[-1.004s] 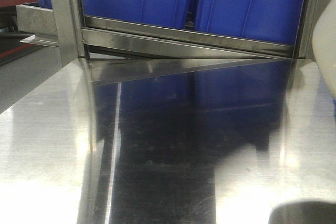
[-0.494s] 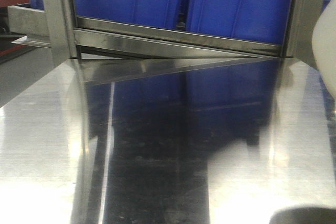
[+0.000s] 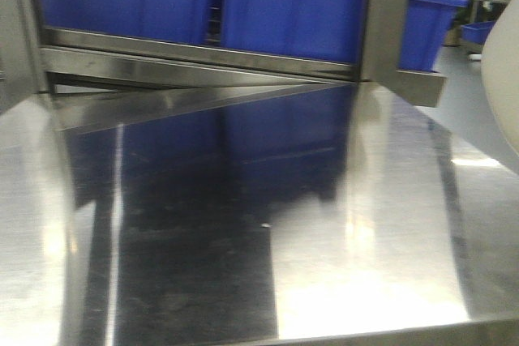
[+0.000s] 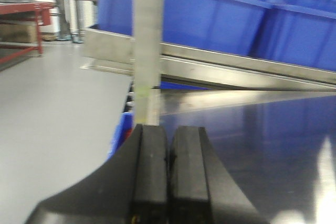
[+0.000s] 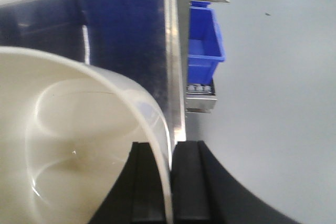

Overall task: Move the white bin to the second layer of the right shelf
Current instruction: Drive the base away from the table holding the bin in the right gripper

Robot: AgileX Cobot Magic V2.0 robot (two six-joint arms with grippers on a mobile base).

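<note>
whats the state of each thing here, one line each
white bin, wall pinched by the right gripper, nothing seen inside
right gripper, shut on the white bin
left gripper, shut, holding nothing
blue crates, parked side by side on the rack
small blue bin, sitting by white rollers, looks empty

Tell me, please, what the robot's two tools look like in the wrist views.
Both look alike. The left tool has two matte black fingers with flat, squared-off tips; behind them the body flares outward in smooth curves. The right tool shows the same black fingers and curved flare. No cables or markings show on either, and the arms are out of view.
</note>
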